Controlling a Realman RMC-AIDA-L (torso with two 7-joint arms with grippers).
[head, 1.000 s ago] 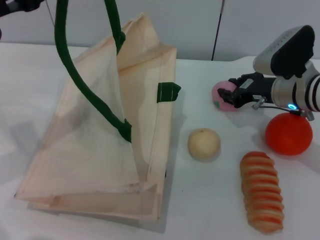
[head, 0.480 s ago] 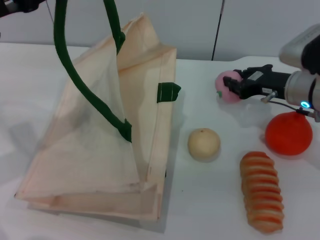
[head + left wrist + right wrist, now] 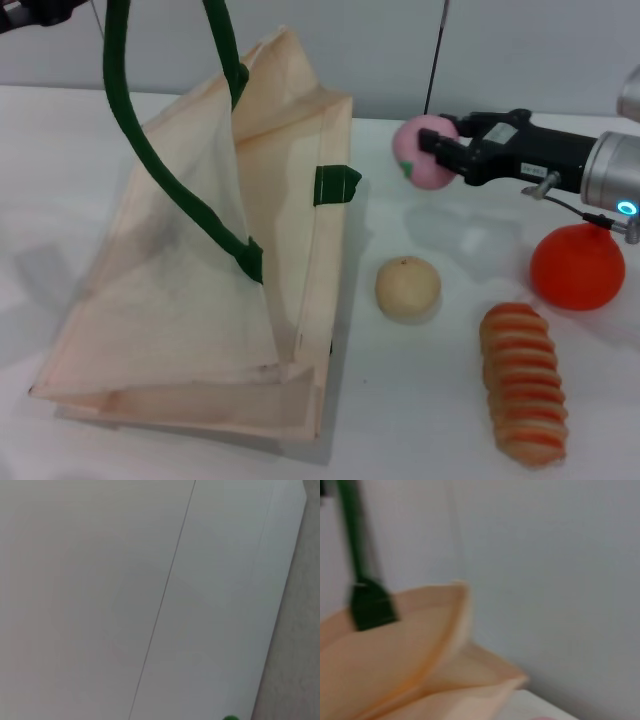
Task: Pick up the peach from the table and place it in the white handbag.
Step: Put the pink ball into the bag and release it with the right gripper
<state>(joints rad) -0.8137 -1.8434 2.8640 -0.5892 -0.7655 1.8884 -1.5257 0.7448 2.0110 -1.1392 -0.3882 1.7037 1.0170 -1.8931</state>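
White table [image 3: 420, 400] fills the frame; the white handbag [image 3: 200, 290] stands at left, mouth gaping, contents not visible. At upper right, the right gripper [image 3: 445, 155] has its jaws clamped on the pale-pink peach [image 3: 420, 152], lifted clear.

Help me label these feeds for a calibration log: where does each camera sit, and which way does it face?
Head: above, looking forward and down at the white handbag; right gripper holding the peach.
Left wrist: near the raised green handle, facing a blank wall; no robot parts visible.
Right wrist: faces the handbag's mouth.
Shared: handbag, in the head and right wrist views.
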